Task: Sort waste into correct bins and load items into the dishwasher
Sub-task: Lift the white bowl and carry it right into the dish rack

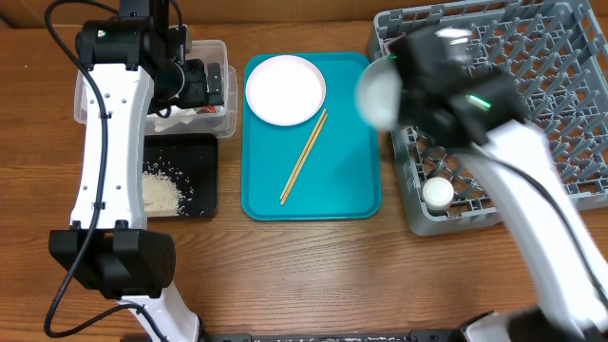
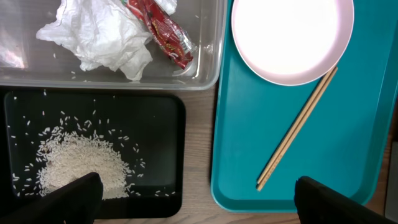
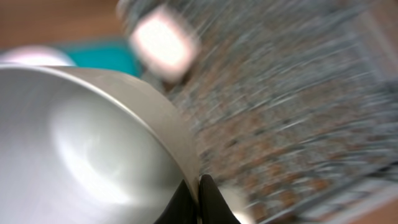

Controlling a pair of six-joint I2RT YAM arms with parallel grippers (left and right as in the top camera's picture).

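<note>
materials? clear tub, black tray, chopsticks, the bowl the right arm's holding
clear tub: transparent glossy plastic; highlights on the rim.
black tray: matte black plastic, probably; moulded rounded corners.
chopsticks: pale wood or bamboo; tan, no gloss.
bowl: smooth, pale, soft sheen; plastic or glazed ceramic, too blurred to tell.

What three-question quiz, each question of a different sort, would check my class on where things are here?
1. True or false: the rice lies in the black tray.
2. Which lies in the clear tub with the napkin? A chopsticks; B red wrapper; C cup.
3. Fill in: the right gripper grips a ____ by its rim.
Key: 1 true; 2 B; 3 bowl.
</note>
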